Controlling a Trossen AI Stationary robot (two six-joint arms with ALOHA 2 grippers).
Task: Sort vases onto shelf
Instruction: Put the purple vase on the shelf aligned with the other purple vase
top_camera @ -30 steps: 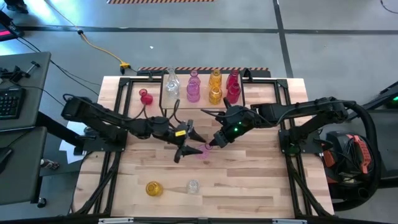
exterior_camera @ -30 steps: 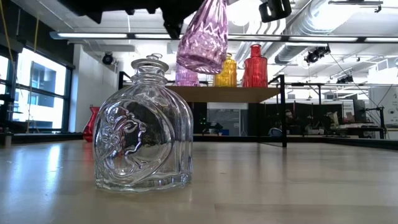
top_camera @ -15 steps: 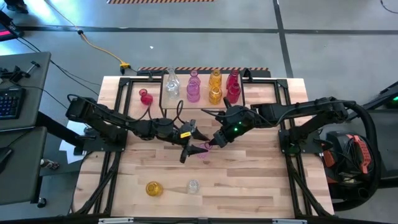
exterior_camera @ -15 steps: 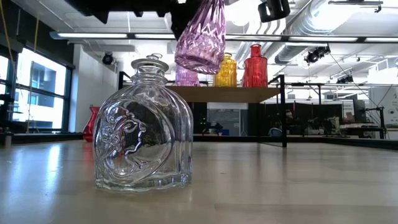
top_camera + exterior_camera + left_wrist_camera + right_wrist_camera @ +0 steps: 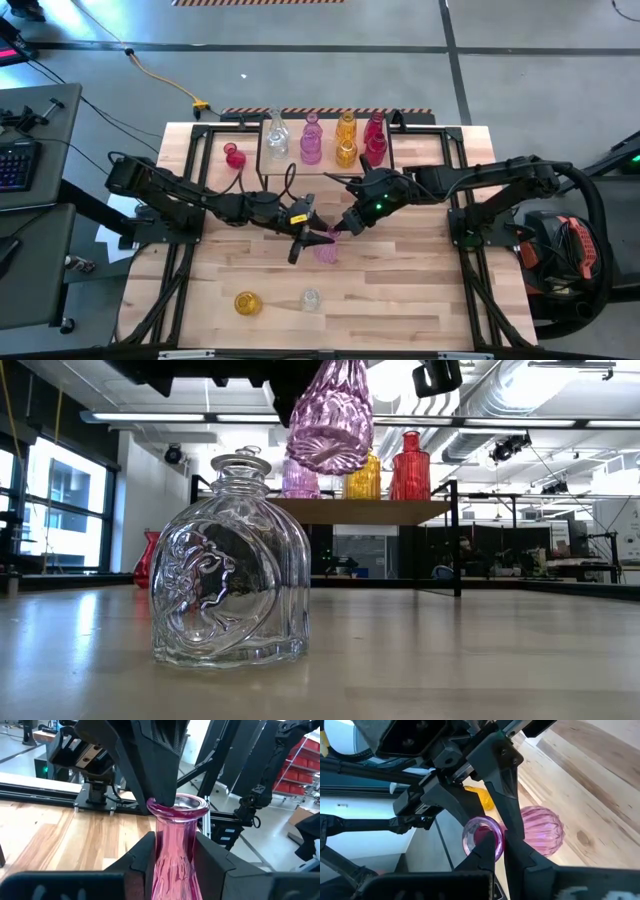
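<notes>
Left gripper (image 5: 305, 236): you have its fingers clamped on the neck of the pink-purple vase (image 5: 325, 246), held in the air over mid-table.
Right gripper (image 5: 338, 228): one finger sits inside that vase's mouth, the other outside on the rim, so you hold it from both sides.
Vase axis: tilted, neck up toward the grippers, bulb hanging low, seen in the low view (image 5: 330, 420).
Done: about six vases stand on the shelf (image 5: 262, 160).
Left: the amber vase (image 5: 246, 302), the clear vase (image 5: 310, 299) and the red vase (image 5: 234, 155) remain on the table, besides the one you hold.
</notes>
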